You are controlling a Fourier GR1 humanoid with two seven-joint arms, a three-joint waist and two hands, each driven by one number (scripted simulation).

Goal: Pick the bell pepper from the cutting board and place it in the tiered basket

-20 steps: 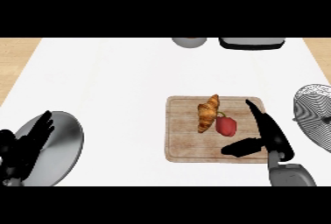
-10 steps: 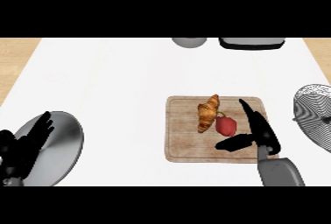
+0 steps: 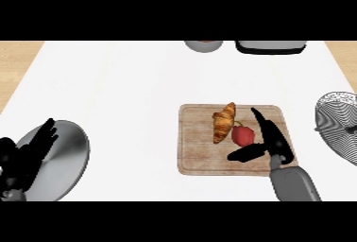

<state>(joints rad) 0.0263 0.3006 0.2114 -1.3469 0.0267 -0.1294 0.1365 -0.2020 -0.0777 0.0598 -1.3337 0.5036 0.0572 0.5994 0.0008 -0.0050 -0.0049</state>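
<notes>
A red bell pepper (image 3: 242,135) lies on the wooden cutting board (image 3: 199,156), just right of a croissant (image 3: 224,122). My right hand (image 3: 268,138) is over the board's right side, right beside the pepper, fingers straight and pointing away, thumb (image 3: 247,152) stretched out below the pepper. The hand is open and holds nothing. The wire tiered basket (image 3: 339,125) stands at the right edge, partly cut off. My left hand (image 3: 24,156) rests open at the lower left over a grey plate.
A grey plate (image 3: 68,160) lies at the lower left. At the back edge stand a grey bowl (image 3: 204,45) and a dark tray-like object (image 3: 270,46). Bare white counter lies between the plate and the board.
My right hand has slid left and forward across the board, closing in on the pepper's right side. The pepper, croissant and left hand have stayed put.
</notes>
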